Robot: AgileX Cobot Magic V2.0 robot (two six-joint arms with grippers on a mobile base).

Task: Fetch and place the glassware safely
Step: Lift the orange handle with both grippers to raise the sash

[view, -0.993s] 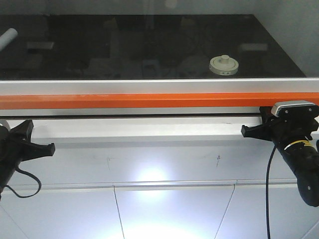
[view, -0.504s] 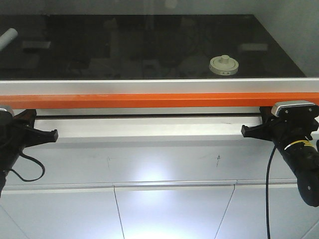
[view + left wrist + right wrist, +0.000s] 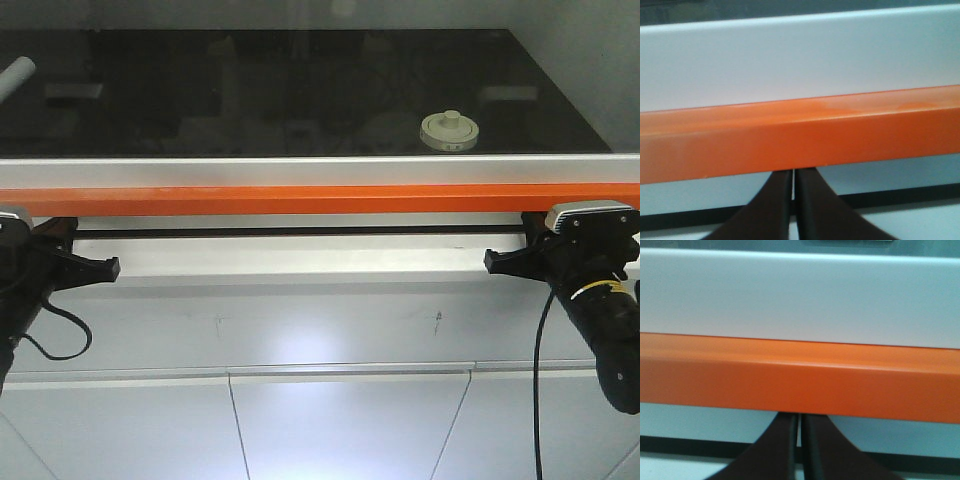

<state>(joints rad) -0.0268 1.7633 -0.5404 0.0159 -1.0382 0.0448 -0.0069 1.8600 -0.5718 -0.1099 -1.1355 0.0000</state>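
The dark glossy surface (image 3: pixel 300 90) fills the upper half of the front view. Below it the white cabinet front (image 3: pixel 350 420) fills the lower half. Between the two an orange bar (image 3: pixel 320 201) under a silver rail runs the full width, with a pale ledge (image 3: pixel 300 262) just beneath it. The right arm (image 3: pixel 600 320) comes in at about 4 o'clock and the left arm (image 3: pixel 20 300) at about 8 o'clock, both low and on the near side of the bar. The left end effector (image 3: pixel 793 175) has its two dark fingers pressed together with only a hairline slit between them. It holds nothing, and its tips sit just under the lower edge of the orange bar. The right end effector (image 3: pixel 800 417) is the same: fingers together, empty, tips just under the bar. The glassware (image 3: pixel 449 131), a squat jar of which mostly the off-white knobbed lid shows, stands upright on the dark surface at about 1 o'clock. It is beyond the bar, well apart from both arms and nearer the right one. As I judge it, the task is barely begun: the jar is untouched and neither fetched nor placed. Both arms look set at the bar, which seems to stand between them and the jar. So dealing with that barrier, reaching in, grasping, carrying and setting down all remain.
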